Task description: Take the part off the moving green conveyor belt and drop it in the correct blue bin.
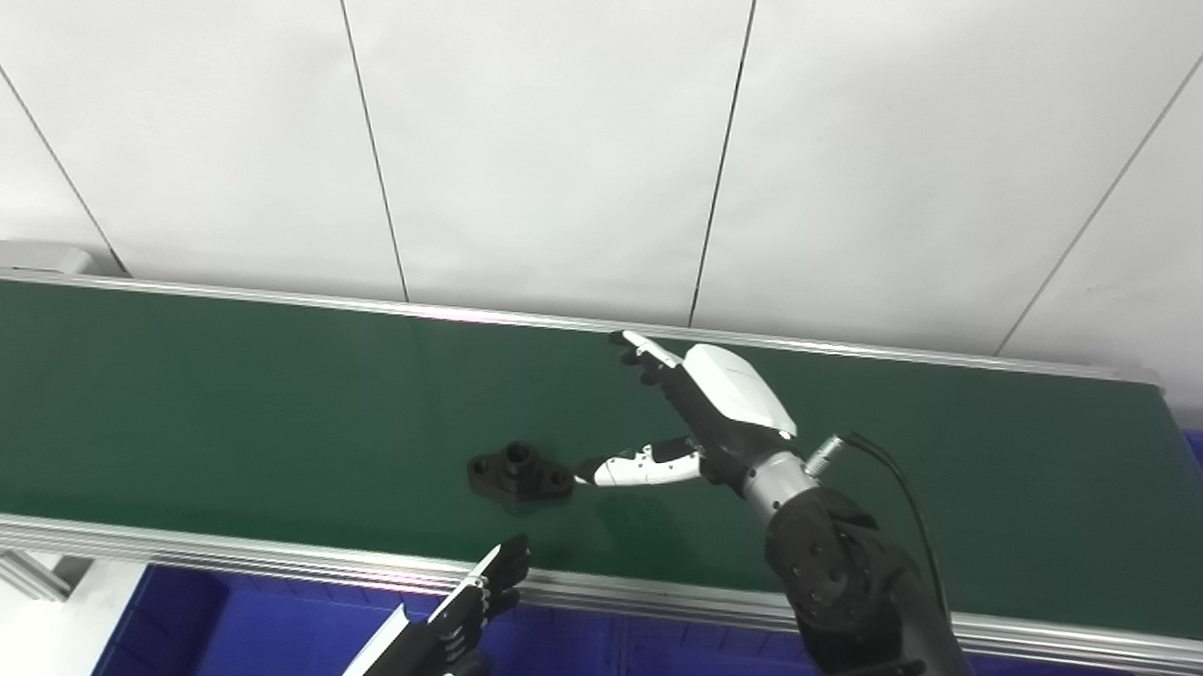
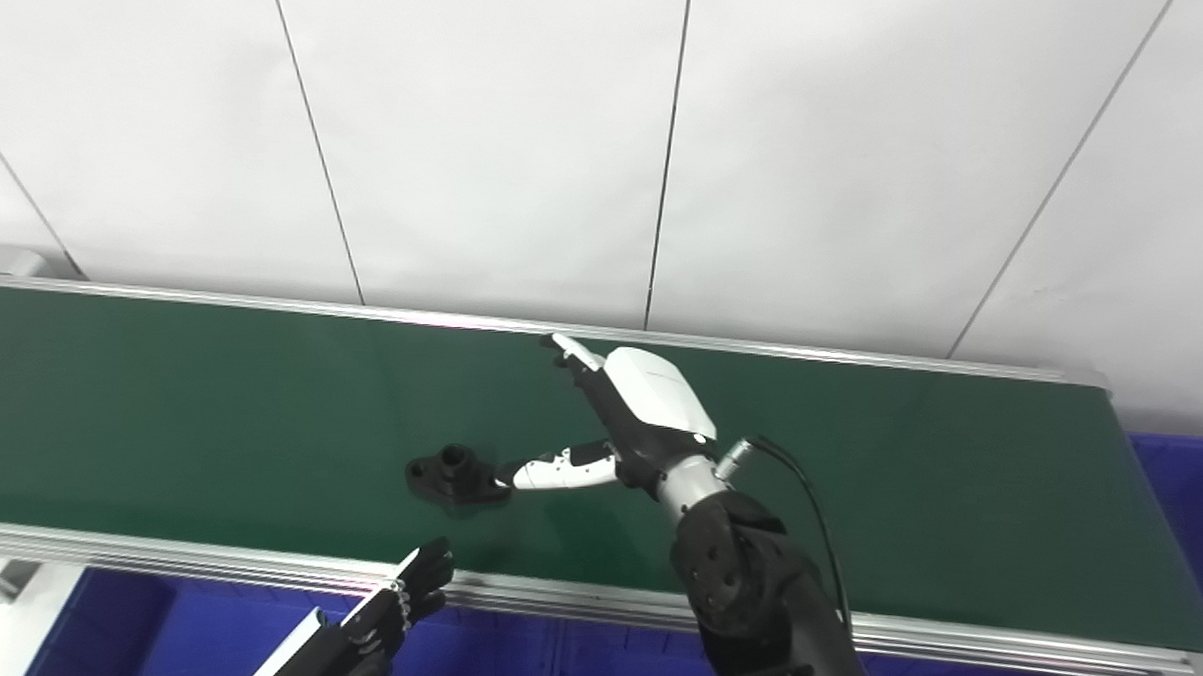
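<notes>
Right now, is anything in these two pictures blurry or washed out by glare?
Left eye view: the small black flanged part is dark on the dark green conveyor belt, so detail is lost; the silver far rail shows a pinkish glint. Right eye view: the right hand looks sharp, its white shell bright, not blown out.

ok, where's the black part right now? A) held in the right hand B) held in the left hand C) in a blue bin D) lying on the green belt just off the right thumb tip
D: the black flanged part lies flat on the green conveyor belt, the open right hand beside it with its thumb tip at the part's edge; the left hand is below the belt's near rail.
</notes>
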